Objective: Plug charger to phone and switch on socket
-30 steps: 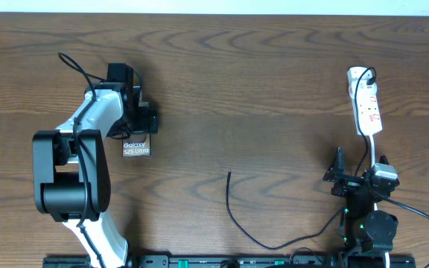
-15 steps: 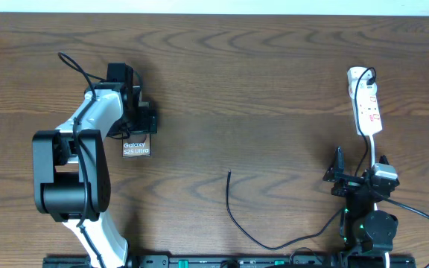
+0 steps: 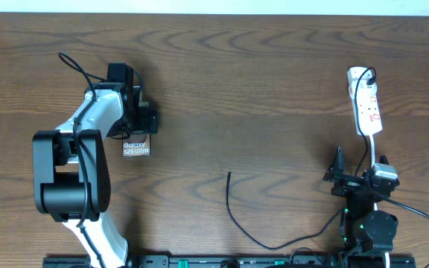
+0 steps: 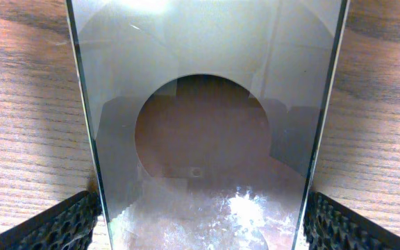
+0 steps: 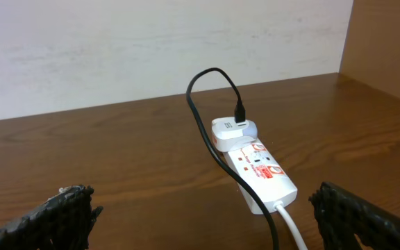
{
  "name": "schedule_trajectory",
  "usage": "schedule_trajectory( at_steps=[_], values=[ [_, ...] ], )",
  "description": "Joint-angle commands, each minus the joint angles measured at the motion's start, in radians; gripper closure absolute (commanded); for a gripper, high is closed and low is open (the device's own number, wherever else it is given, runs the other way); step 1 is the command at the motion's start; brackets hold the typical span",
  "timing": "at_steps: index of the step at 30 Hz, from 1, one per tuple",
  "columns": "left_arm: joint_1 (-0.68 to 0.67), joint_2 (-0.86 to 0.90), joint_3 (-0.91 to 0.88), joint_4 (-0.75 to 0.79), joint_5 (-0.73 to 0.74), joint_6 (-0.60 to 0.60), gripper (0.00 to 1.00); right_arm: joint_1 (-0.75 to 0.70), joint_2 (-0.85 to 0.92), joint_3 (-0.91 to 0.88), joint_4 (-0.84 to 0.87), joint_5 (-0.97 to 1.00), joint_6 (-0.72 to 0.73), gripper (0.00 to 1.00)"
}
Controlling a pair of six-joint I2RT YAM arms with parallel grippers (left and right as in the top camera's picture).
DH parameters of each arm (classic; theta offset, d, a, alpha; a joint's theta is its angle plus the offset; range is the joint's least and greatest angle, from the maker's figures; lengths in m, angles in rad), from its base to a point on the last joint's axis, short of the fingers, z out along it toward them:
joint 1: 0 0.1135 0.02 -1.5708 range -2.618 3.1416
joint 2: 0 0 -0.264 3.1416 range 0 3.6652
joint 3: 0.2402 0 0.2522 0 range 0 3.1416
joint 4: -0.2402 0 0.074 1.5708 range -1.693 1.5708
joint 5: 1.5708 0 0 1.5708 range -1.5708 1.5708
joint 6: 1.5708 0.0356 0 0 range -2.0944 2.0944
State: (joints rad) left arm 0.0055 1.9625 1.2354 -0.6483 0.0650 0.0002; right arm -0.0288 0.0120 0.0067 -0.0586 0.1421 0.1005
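The phone (image 3: 136,147) lies flat on the table at the left, its "Galaxy S25 Ultra" text showing. My left gripper (image 3: 140,123) is over its far end. In the left wrist view the phone (image 4: 203,132) fills the space between the fingers (image 4: 200,226), which press on both long edges. The charger cable (image 3: 233,216) lies at the front centre, its plug tip (image 3: 229,173) loose on the wood. The white socket (image 3: 366,108) lies at the right; it also shows in the right wrist view (image 5: 259,167). My right gripper (image 3: 360,167) is open and empty in front of it.
A white adapter (image 5: 229,130) with the black cable (image 5: 207,132) plugged in sits at the socket's far end. The socket's white cord (image 5: 290,222) runs toward my right gripper. A light wall stands behind the table.
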Motion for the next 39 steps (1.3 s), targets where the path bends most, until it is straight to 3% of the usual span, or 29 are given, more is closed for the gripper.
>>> schedule_trajectory(
  at_steps=[1, 17, 21, 31, 39],
  values=[
    [0.002, 0.061, -0.065, -0.011, 0.005, 0.003, 0.05, -0.004, -0.005, -0.001, -0.004, -0.003, -0.012, 0.01],
    [0.002, 0.061, -0.075, 0.011, 0.005, 0.006, 0.07, -0.004, -0.005, -0.001, -0.005, -0.003, -0.012, 0.01],
    [0.002, 0.061, -0.075, 0.011, 0.005, 0.006, 0.15, -0.004, -0.005, -0.001, -0.004, -0.003, -0.012, 0.01],
    [0.002, 0.061, -0.075, 0.011, 0.005, 0.006, 0.18, -0.004, -0.005, -0.001, -0.004, -0.003, -0.012, 0.01],
    [0.002, 0.061, -0.075, 0.011, 0.005, 0.006, 0.31, -0.004, -0.005, -0.001, -0.004, -0.003, -0.012, 0.01]
  ],
)
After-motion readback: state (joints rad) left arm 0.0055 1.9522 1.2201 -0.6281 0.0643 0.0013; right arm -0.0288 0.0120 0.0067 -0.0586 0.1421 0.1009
